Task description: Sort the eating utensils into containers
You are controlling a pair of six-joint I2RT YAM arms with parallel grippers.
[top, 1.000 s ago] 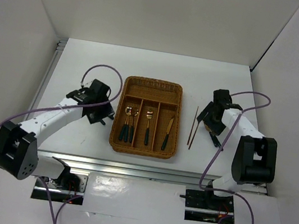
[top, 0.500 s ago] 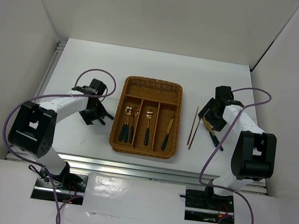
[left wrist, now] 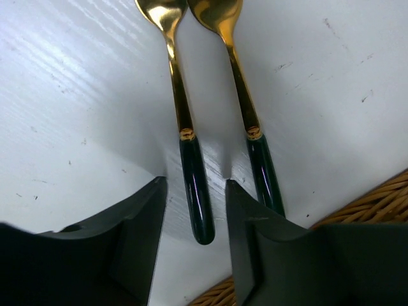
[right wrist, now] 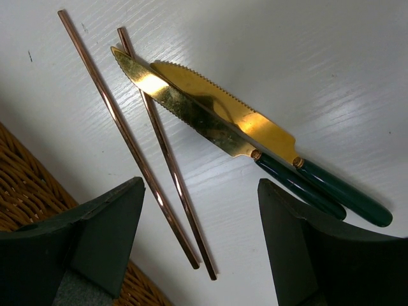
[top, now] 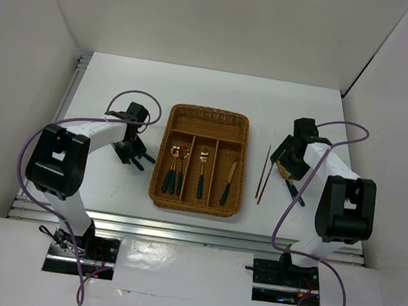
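Two gold spoons with dark handles lie side by side on the white table. My left gripper (left wrist: 196, 185) is open astride the handle of the left spoon (left wrist: 191, 172), with a gap on each side. The right spoon (left wrist: 260, 166) runs behind my right finger. The wicker tray (top: 208, 115) sits mid-table, holding spoons (top: 174, 168), a fork (top: 202, 170) and a knife (top: 228, 182) in its long slots. My right gripper (right wrist: 201, 185) is open over the near ends of two chopsticks (right wrist: 137, 153). Two knives (right wrist: 210, 115) lie beside them.
The tray's woven edge (left wrist: 382, 197) lies just right of my left fingers, and another edge (right wrist: 25, 185) is left of my right fingers. The chopsticks (top: 264, 174) lie between the tray and my right gripper (top: 289, 163). White walls enclose the table.
The left arm's elbow has swung back and up while its gripper stayed beside the tray's left side. The right arm has shifted only slightly.
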